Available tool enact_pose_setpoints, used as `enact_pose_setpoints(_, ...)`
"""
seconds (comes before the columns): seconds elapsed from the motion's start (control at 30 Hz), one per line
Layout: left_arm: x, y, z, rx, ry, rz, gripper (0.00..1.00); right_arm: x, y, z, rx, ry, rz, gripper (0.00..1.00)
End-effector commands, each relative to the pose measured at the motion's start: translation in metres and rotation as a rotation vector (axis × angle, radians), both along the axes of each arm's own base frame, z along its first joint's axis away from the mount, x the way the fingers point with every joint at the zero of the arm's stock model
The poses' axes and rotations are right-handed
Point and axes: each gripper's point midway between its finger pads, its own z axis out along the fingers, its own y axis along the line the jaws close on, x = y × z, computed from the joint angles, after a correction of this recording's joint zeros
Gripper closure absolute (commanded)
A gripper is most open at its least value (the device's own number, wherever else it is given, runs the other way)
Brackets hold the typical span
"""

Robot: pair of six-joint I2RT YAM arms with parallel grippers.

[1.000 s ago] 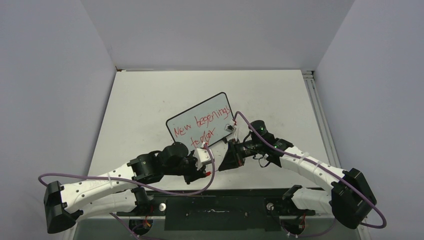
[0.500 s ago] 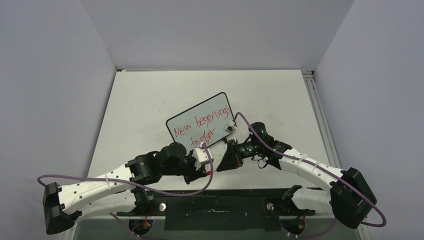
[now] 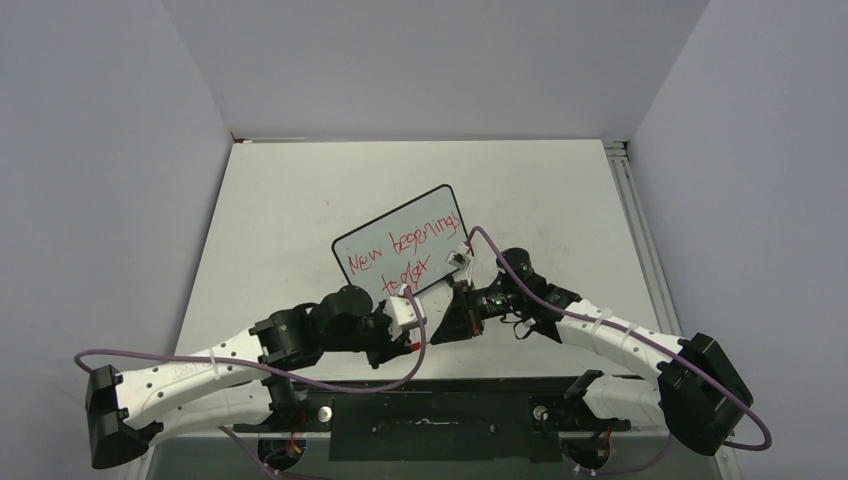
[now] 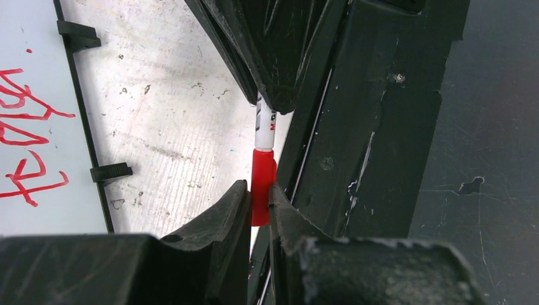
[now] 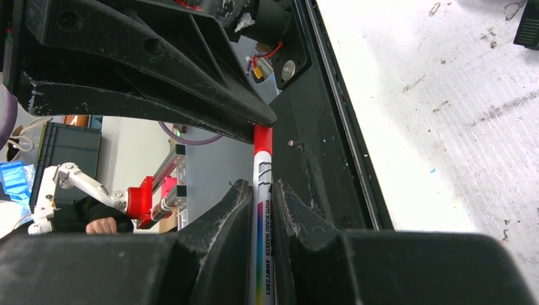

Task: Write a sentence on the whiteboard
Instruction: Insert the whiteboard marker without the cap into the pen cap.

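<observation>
The whiteboard [image 3: 400, 240] stands tilted at mid-table, with the sentence [image 3: 404, 252] on it in red, two lines reading roughly "New beginnings today". Its corner [image 4: 38, 184] and some red lettering [image 4: 25, 127] show in the left wrist view. Near the table's front edge the two grippers meet tip to tip. My left gripper [image 4: 259, 190] is shut on the red cap [image 4: 262, 181]. My right gripper [image 5: 262, 190] is shut on the white marker [image 5: 262, 216] barrel. The cap [image 5: 262, 141] sits on the marker's end, between the two sets of fingers [image 3: 428, 338].
The black mounting rail [image 3: 430, 410] runs along the near table edge, right under the grippers. Purple cables [image 3: 300, 380] loop from both wrists. The tabletop [image 3: 560, 200] is scuffed white, with a metal rail [image 3: 630, 200] down its right side.
The right gripper has crept a little to the left, toward the left gripper, with the marker in it. The left arm has hardly moved.
</observation>
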Motion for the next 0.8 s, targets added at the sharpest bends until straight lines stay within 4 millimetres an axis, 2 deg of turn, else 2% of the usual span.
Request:
enact_pose_setpoints(0.0,0.021,-0.015,0.05,-0.157,-0.107,0.064,0.9,-0.008,0.005,0.008,0.045,-0.029,0.039,0.95)
enact_pose_setpoints(0.2,0.024,-0.011,0.06,-0.165,-0.121,0.093,0.69,-0.006,0.005,0.009,0.045,-0.037,0.023,0.95)
enact_pose_setpoints(0.3,0.026,-0.01,0.067,-0.179,-0.123,0.113,0.52,-0.004,0.005,0.009,0.045,-0.043,0.008,0.95)
enact_pose_setpoints(0.5,0.035,-0.009,0.087,-0.246,-0.091,0.208,0.33,0.009,0.008,0.022,0.08,-0.085,-0.08,0.95)
enact_pose_setpoints(0.67,0.063,-0.002,0.113,-0.337,0.014,0.415,0.33,0.036,0.003,0.041,0.135,-0.139,-0.221,0.95)
enact_pose_setpoints(0.77,0.084,0.008,0.132,-0.443,0.092,0.56,0.33,0.047,-0.006,0.065,0.226,-0.158,-0.29,0.95)
